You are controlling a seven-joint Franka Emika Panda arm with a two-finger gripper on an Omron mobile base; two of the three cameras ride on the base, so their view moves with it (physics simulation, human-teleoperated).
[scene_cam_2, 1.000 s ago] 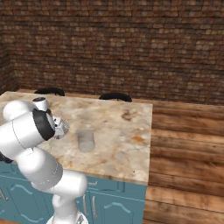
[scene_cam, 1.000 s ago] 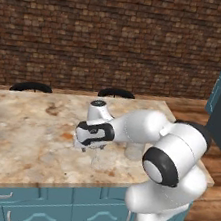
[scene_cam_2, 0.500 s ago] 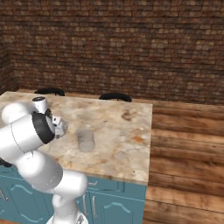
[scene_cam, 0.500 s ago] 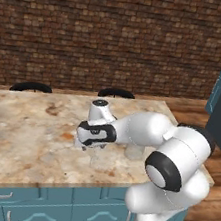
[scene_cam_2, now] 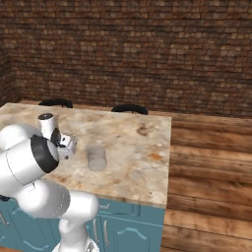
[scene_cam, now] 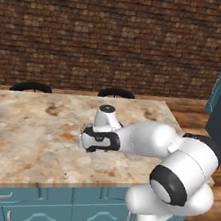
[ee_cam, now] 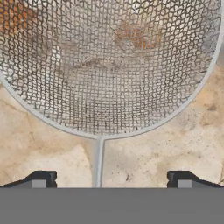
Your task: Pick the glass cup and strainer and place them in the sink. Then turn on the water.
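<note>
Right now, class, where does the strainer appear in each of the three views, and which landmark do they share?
Hand view: strainer across the top half, its handle running down between the open gripper's tips.
Left base view: mid-counter, peeking out left of the hand.
Right base view: left on the counter, mostly hidden under the hand.
Shared landmark: the marbled counter.

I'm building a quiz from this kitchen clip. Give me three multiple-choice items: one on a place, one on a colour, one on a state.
1. Where does the strainer lie?
A. on the marble counter
B. on the floor
C. on a chair

2. What colour are the cabinet fronts?
A. red
B. teal
C. white

3. How does the gripper stand?
A. shut on the glass cup
B. shut on nothing
C. open, astride the strainer's handle

A: marble shows through its mesh.
B: teal doors under the counter.
C: both tips stand wide apart, the handle between them.
</note>
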